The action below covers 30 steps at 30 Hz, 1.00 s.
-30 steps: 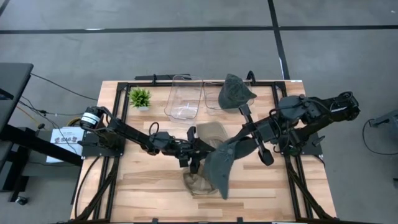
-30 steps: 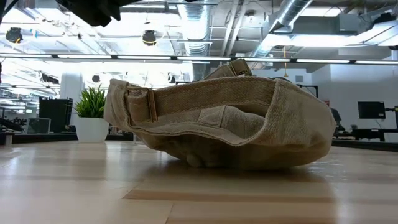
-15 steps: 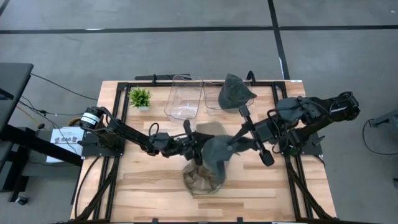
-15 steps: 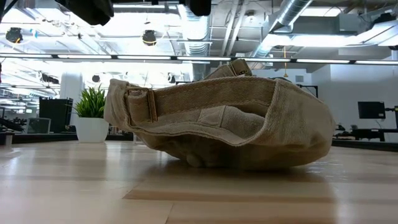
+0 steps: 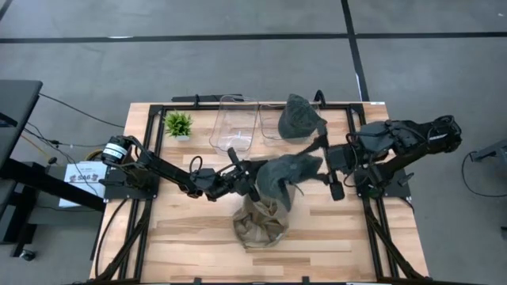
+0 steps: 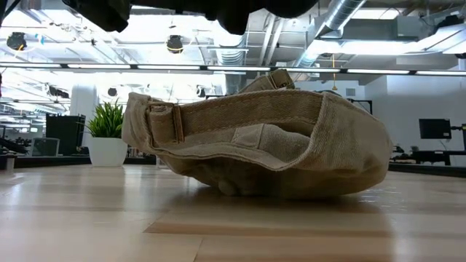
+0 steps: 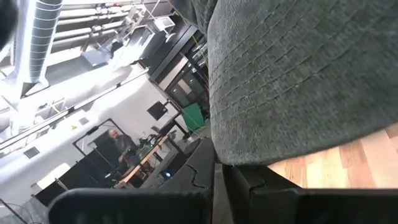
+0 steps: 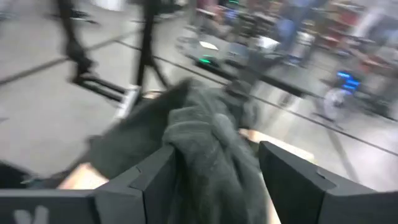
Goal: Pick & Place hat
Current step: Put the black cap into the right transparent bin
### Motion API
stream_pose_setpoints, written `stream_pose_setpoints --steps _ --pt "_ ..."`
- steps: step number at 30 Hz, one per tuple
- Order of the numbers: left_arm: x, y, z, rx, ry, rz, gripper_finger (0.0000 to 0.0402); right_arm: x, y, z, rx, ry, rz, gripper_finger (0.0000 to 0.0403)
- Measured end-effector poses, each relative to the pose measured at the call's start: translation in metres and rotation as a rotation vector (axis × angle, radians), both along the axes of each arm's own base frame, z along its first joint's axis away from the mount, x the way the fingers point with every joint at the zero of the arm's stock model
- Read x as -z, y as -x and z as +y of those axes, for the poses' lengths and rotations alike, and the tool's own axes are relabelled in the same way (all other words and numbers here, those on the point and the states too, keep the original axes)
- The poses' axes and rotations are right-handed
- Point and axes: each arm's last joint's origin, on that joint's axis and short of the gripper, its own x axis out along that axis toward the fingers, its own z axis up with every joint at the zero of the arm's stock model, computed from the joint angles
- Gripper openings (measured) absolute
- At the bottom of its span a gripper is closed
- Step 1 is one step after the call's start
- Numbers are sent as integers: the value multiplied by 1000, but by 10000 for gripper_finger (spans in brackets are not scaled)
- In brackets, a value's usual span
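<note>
- Dark grey-green hat (image 5: 283, 176) with rows of stitching, mid-bench.
- Tan hat (image 5: 258, 223) with a brown strap, near the bench's front edge.
- Second grey-green hat (image 5: 299, 117) at the back edge.
- Clear, colourless bins (image 5: 234, 123) at the back edge.
- Green plant (image 5: 177, 123) in a white pot, back left corner.
- Light wood bench (image 5: 190, 237) with a black frame.
- Black arms.

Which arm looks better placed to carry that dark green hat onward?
Probably the left. Its tool is shut on the dark green hat above the tan hat, while the right tool stands open at the hat's far end, apparently letting go.
</note>
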Motion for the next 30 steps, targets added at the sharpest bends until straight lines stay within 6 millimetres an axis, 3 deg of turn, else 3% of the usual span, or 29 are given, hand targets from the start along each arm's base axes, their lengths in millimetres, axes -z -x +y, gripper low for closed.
stream_pose_setpoints --steps 7,19,25,30 --pt "0 1 -4 21 5 -7 13 2 4 -10 262 106 10 209" --pt "0 0 4 -54 39 -13 16 2 7 0 215 142 11 175" --pt "0 0 6 -60 47 -16 15 6 10 3 199 164 45 219" --pt "0 0 6 -67 50 -16 16 5 10 0 297 221 35 262"
